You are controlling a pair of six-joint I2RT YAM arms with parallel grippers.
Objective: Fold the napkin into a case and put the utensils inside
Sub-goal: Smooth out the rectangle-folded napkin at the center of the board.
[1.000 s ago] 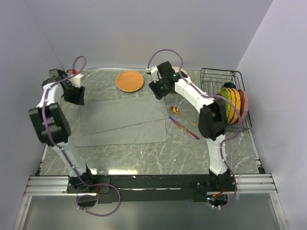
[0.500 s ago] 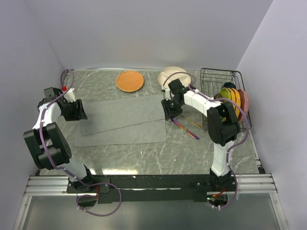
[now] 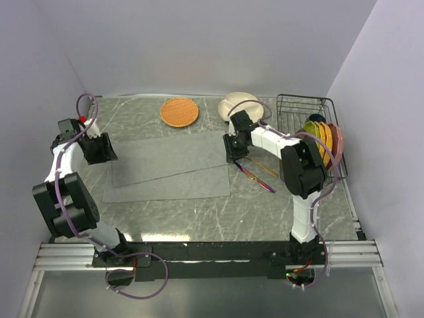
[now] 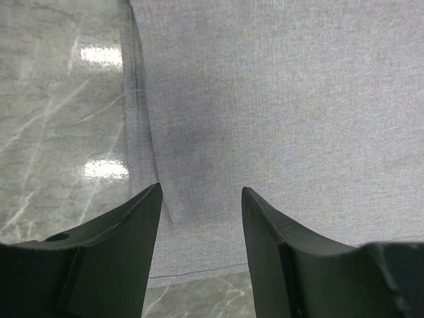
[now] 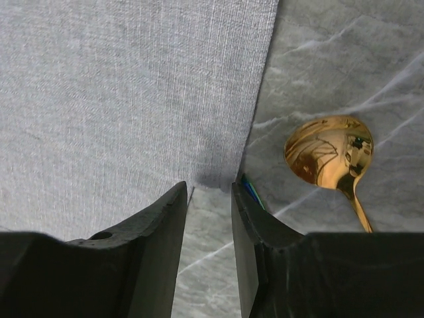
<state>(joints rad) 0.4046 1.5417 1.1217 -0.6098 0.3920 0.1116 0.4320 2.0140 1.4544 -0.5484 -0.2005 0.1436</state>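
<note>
Just plain grey napkin [image 3: 169, 165], gold spoon [image 5: 329, 149]

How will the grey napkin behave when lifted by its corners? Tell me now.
Probably floppy: the napkin lies flat with thin layered edges, so it would likely sag between held corners. Likely light: the weave looks fine in the wrist views. Pushed, it may bunch rather than slide whole on the glossy table.
</note>
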